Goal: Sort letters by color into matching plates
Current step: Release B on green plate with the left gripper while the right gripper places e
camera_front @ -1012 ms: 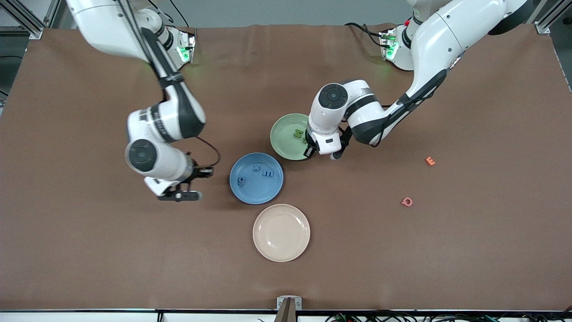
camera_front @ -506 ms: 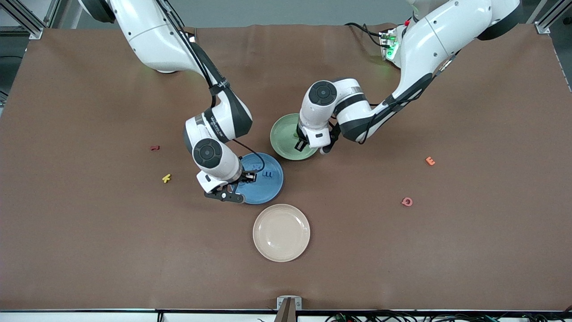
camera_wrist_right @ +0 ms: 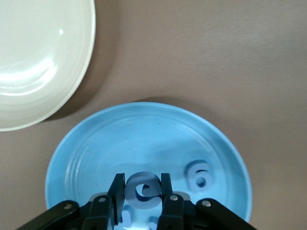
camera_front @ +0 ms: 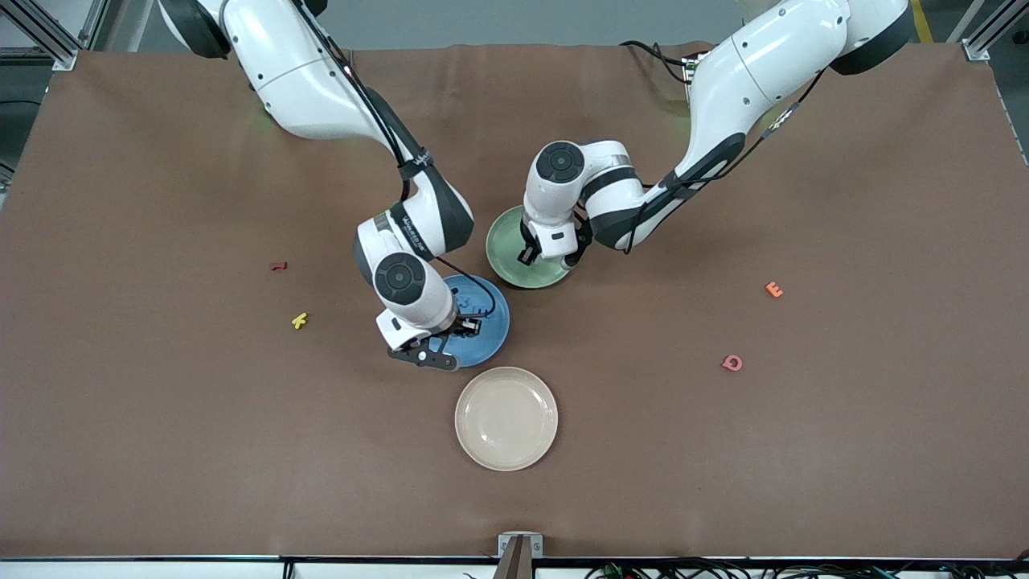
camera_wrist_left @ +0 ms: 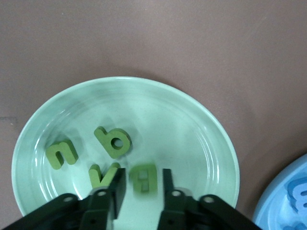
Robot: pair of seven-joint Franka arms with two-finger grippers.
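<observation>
Left jaws stand a little apart around a green letter [camera_wrist_left: 142,179]; we can't tell if they're pinching it or have let go. Right jaws are clamped on a blue letter [camera_wrist_right: 142,189], held between the fingers [camera_wrist_right: 116,191] just over the blue plate [camera_front: 492,334].

We've got the left gripper [camera_front: 545,256] low over the green plate [camera_front: 505,256], which puts that letter right where it belongs. The left wrist view shows three more green letters lying flat in the plate: one n-shaped [camera_wrist_left: 61,154], one round with a stem [camera_wrist_left: 113,141], one v-shaped [camera_wrist_left: 100,175]. With the one between the jaws, that's all four green, we reckon.

The right gripper [camera_front: 434,354] hangs over the blue plate, its fingers inside the rim. At least one other blue letter [camera_wrist_right: 198,174] sits on the plate floor beside the held one; more blue bits show behind the fingers, count unclear.

The cream plate [camera_front: 506,418] lies nearer the front camera than the blue one and holds nothing. The yellow k [camera_front: 299,321], dark red letter [camera_front: 278,265], orange E [camera_front: 773,289] and pink Q [camera_front: 731,363] lie on the brown table [camera_front: 844,450], well apart from the plates. Those colours match no plate, so we'd leave them.
</observation>
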